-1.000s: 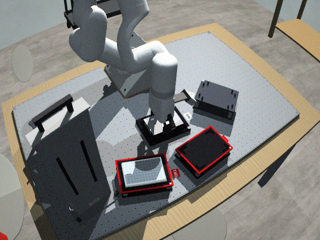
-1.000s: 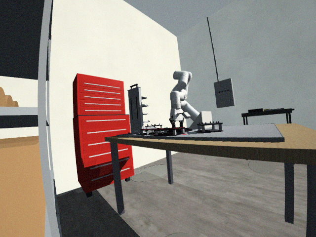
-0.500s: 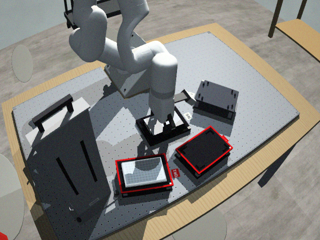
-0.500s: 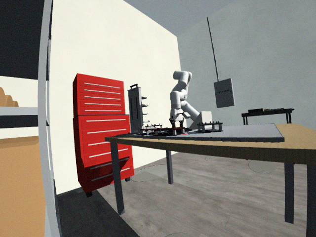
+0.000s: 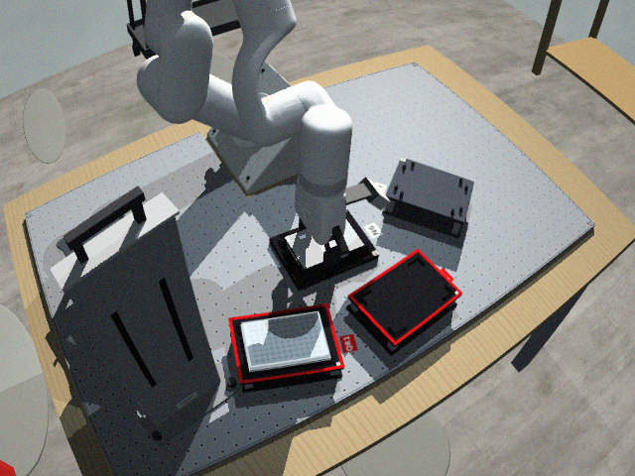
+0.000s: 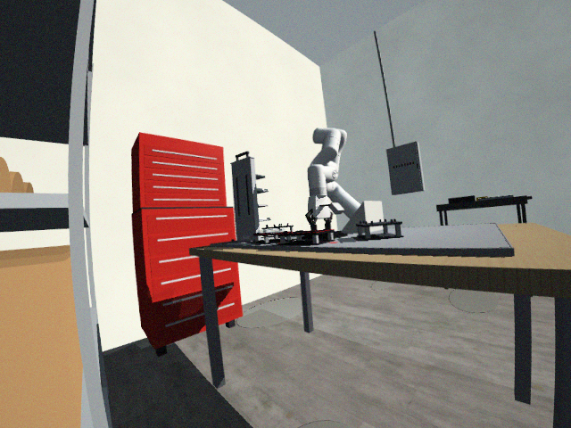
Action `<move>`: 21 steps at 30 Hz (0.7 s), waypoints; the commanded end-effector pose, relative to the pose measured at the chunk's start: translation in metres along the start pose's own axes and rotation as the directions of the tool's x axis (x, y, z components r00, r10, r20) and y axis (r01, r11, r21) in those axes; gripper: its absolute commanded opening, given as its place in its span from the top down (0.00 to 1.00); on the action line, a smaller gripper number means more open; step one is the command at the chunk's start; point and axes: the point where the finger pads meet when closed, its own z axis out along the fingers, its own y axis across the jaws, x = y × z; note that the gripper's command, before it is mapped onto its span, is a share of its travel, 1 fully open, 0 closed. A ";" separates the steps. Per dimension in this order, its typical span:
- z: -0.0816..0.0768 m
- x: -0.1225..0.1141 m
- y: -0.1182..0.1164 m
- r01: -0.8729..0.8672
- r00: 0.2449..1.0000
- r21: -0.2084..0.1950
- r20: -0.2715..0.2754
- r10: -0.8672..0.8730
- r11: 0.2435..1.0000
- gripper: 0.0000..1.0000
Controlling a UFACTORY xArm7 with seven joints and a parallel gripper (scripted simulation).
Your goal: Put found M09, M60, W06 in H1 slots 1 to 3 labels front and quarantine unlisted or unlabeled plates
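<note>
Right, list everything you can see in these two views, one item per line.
Table: one, wood top, dark legs, mid-room.
Deck board: one, grey with holes, on the table.
Plate tower: one, dark grey with a handle, left end of the deck.
Red-edged nests: two; the one beside the tower holds a pale plate, the other holds none.
Black nest: one, mid-deck, with a plate under the gripper.
Grey nest: one, far right, bare.
Tool chest: one, red, by the wall.
Hanging box: one, grey.
Side table: one, dark, at the back.
Arm: one, white.
Gripper: one, open, over the black nest.
</note>
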 end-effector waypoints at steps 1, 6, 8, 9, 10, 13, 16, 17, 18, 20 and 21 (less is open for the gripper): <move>-0.001 0.001 0.001 0.000 1.000 -0.003 -0.002 0.000 1.000 0.00; -0.001 0.001 0.001 0.000 1.000 -0.003 -0.002 0.000 1.000 0.00; -0.001 0.001 0.001 0.000 1.000 -0.003 -0.002 0.000 1.000 0.00; -0.001 0.001 0.001 0.000 1.000 -0.003 -0.002 0.000 1.000 0.00; -0.001 0.001 0.001 0.000 1.000 -0.003 -0.002 0.000 1.000 0.00; -0.001 0.001 0.001 0.000 1.000 -0.003 -0.002 0.000 1.000 0.00; -0.001 0.001 0.001 0.000 1.000 -0.003 -0.002 0.000 1.000 0.00; -0.001 0.001 0.001 0.000 1.000 -0.003 -0.002 0.000 1.000 0.00; -0.003 0.001 0.001 0.000 1.000 -0.003 -0.002 0.000 1.000 0.00; -0.006 0.001 0.001 0.000 1.000 -0.003 -0.002 0.000 1.000 0.00; -0.007 0.001 0.001 0.000 1.000 -0.003 -0.002 0.000 1.000 0.00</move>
